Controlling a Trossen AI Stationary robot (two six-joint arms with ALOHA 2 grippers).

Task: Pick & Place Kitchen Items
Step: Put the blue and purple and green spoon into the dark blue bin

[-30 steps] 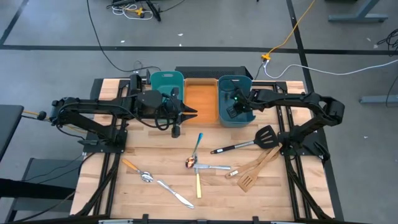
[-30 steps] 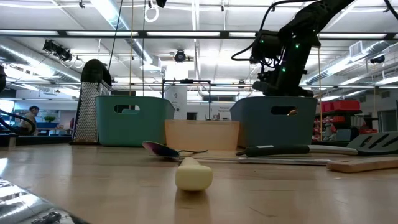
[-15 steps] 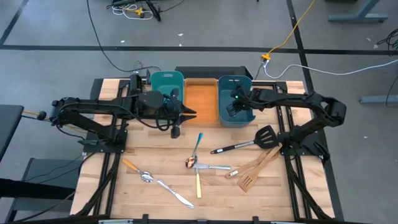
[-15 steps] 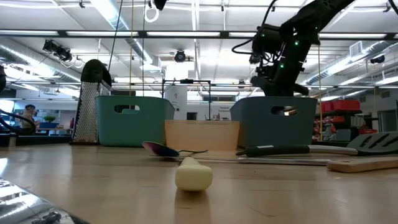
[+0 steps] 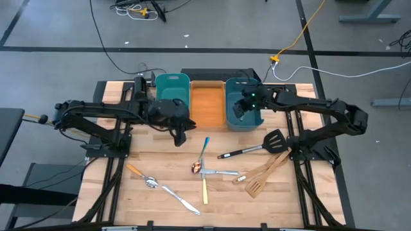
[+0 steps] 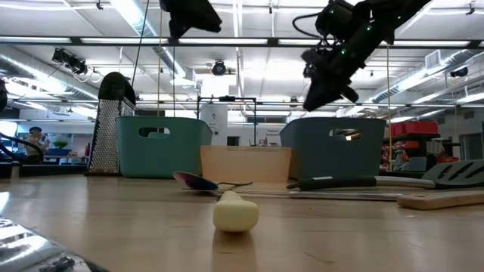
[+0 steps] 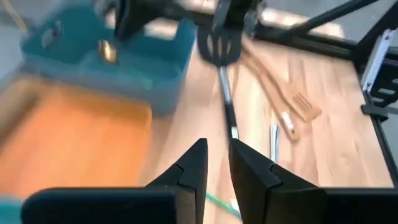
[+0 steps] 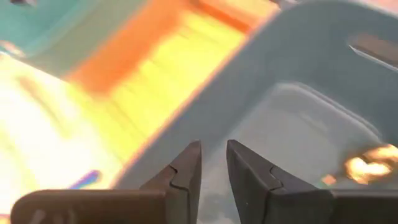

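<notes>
Several slim utensils lie flat on the wooden table near its middle: a black slotted spatula [image 5: 257, 147], two wooden spatulas [image 5: 264, 172], a blue-handled copper spoon [image 5: 196, 168], a silver knife [image 5: 180, 199] and a yellow-handled spoon [image 5: 142, 177]. A gold piece [image 8: 367, 168] lies on the floor of the right teal bin [image 5: 242, 117]. My right gripper [image 5: 241, 110] hangs above that bin, fingers a narrow gap apart and holding nothing. My left gripper [image 5: 179, 136] hovers in front of the left teal bin [image 5: 171, 83], also narrowly open and holding nothing.
An orange bin [image 5: 207, 102] stands between the two teal bins along the table's far side. A metal grater [image 6: 110, 125] stands at the far left in the low view. Bare wood [image 5: 154, 151] lies between the bins and the utensils.
My left gripper still points toward the table's right edge but has tipped more downward, drawing back from the orange bin. My right gripper has risen from the right teal bin's rim and tipped, shifting slightly toward the table's left. The utensils have stayed put.
</notes>
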